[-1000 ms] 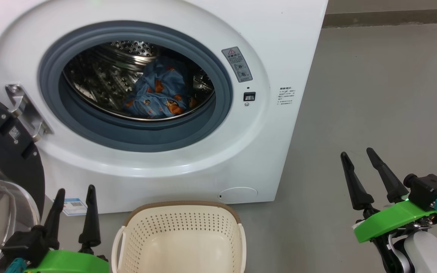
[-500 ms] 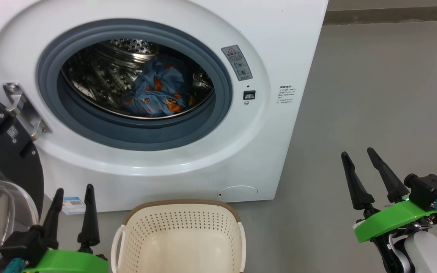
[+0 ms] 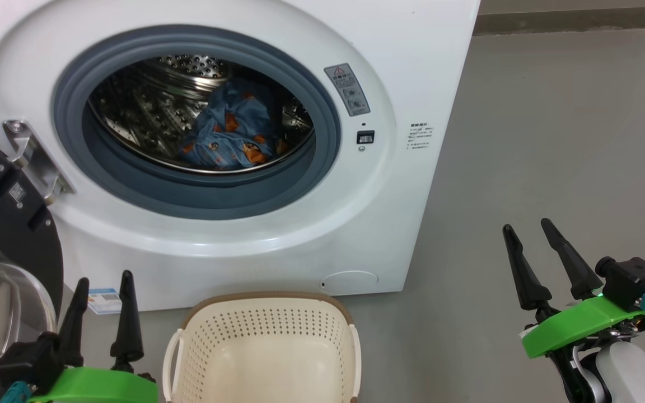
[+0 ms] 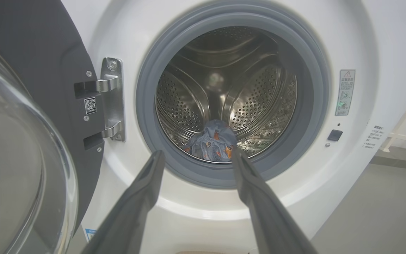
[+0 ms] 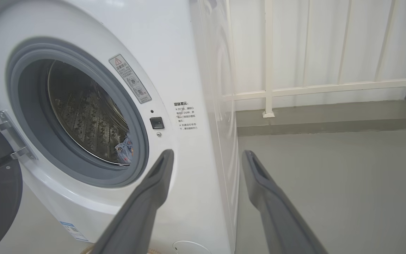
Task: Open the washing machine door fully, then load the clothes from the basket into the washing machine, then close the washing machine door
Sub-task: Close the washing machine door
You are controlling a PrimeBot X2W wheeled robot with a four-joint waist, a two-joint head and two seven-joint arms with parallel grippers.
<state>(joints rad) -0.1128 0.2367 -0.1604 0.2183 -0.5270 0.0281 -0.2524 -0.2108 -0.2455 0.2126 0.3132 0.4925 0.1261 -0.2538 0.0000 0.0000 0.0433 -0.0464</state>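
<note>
The white washing machine (image 3: 412,67) stands open, and its round black door (image 3: 3,224) with the clear glass bowl is swung out to the left. Light-blue clothes (image 3: 233,137) with orange figures lie inside the steel drum. In front of the machine, the cream basket (image 3: 266,295) sits on the floor with nothing in it. My left gripper (image 3: 104,276) is open, low between the door and the basket. My right gripper (image 3: 526,224) is open over bare floor to the right of the machine. The left wrist view shows my left gripper (image 4: 197,152) facing the drum and clothes (image 4: 211,143). My right gripper (image 5: 207,152) points at the machine's front right corner.
A metal hinge (image 3: 34,159) joins the door to the machine's left side. Grey floor (image 3: 552,140) spreads to the right of the machine. A white railing (image 5: 330,86) runs along the wall behind it.
The whole head picture has shifted slightly up and left, so the camera has moved. My left gripper has drifted a little left and very slightly up in it. Both grippers stay open.
</note>
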